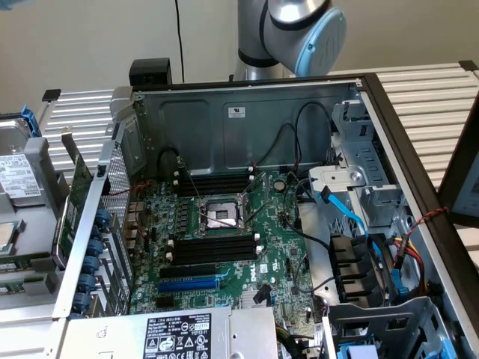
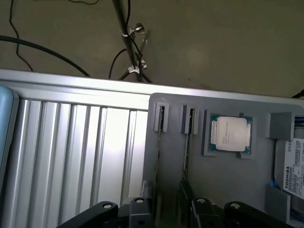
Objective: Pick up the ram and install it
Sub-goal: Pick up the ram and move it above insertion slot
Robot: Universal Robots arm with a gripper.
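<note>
Gripper (image 2: 168,211), jaws apart, near thin, edge-on ram (image 2: 161,118).

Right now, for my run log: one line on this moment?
hand: open | over: grey tray | ram: on edge in tray

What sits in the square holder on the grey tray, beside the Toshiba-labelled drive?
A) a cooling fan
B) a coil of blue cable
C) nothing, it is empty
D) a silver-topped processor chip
D: the wrist view shows a square processor chip with a silver lid and green edge, lying flat in its holder on the grey tray near the Toshiba-labelled drive.
</note>
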